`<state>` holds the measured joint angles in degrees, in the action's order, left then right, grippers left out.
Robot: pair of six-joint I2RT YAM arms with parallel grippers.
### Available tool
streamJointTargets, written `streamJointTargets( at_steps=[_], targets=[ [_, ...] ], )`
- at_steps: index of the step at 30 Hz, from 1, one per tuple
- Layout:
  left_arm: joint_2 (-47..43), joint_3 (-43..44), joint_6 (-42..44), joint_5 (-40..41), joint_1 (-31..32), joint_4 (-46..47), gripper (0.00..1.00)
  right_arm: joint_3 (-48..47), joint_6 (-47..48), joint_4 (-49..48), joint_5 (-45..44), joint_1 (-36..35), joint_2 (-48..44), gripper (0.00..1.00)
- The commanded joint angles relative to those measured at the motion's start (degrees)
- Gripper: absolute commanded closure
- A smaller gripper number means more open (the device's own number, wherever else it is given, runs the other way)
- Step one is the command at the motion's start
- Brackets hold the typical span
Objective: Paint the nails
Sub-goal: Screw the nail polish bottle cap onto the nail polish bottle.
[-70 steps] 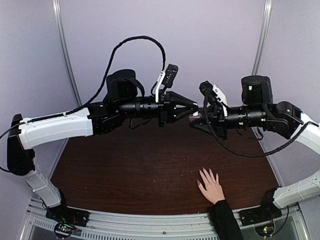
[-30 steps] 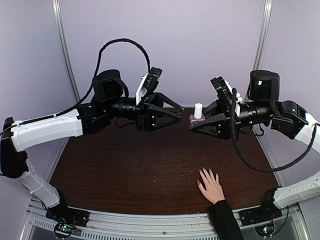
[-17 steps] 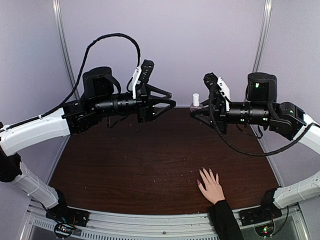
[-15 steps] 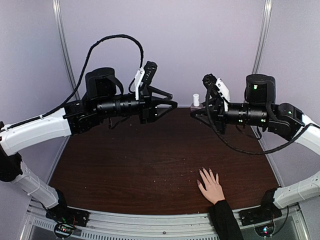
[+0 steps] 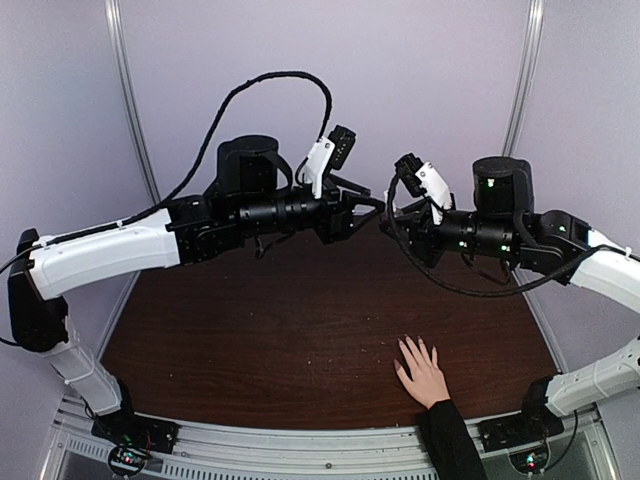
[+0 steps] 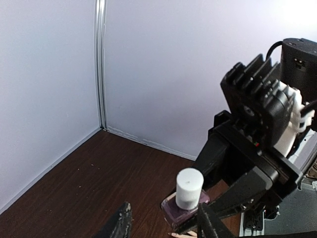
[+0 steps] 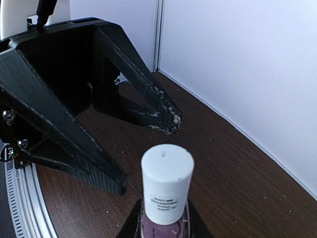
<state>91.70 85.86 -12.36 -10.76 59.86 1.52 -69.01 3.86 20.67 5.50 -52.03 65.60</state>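
Left claw now nearer the bottle (in right claw).

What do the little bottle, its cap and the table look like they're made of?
The bottle looks like clear glass, purple liquid showing through. The cap seems matte white plastic, smooth, no shine. The table is dark wood or wood-look laminate, faint grain.

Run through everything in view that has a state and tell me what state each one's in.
Left gripper: open, close to the cap, not clamped on it.
Right gripper: shut on the polish bottle.
Polish bottle: upright, cap on, held above the table.
Hand: flat on the table, fingers spread.
Nails: too small to tell if painted.
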Motion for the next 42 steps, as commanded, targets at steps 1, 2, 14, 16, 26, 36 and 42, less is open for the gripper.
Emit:
streamJointTargets(
  at_steps=[1, 2, 14, 16, 26, 36, 42],
  targets=[
    [2.5, 4.1, -1.4, 2.6, 0.9, 1.5, 0.55, 0.0, -1.5, -2.6, -3.0, -0.7, 0.9, 1.00],
    [3.0, 4.6, -1.4, 3.0, 1.1, 1.4, 0.56, 0.0, -1.5, -2.7, -3.1, -0.8, 1.2, 1.00],
    [6.1, 8.0, -1.6, 4.2, 1.8, -0.5, 0.81, -0.3, -1.2, -2.7, -4.5, -1.4, 2.1, 1.00],
    [5.7, 7.3, -1.5, 3.2, 1.8, -0.1, 0.87, -0.5, -0.8, -2.4, -4.4, -1.4, 2.0, 1.00],
    [2.9, 4.6, -0.8, -4.5, 1.6, -0.2, 1.00, -1.3, 3.3, -1.8, 1.8, -1.2, -0.2, 1.00],
    [2.3, 3.1, -1.6, -19.8, 0.8, 2.2, 1.00, -1.9, 4.2, -2.9, 16.8, 0.1, -2.0, 1.00],
    [2.8, 3.1, -0.7, -30.2, 0.8, 2.6, 1.00, -3.2, 4.6, -3.7, 27.5, 0.4, -1.8, 1.00]
  ],
)
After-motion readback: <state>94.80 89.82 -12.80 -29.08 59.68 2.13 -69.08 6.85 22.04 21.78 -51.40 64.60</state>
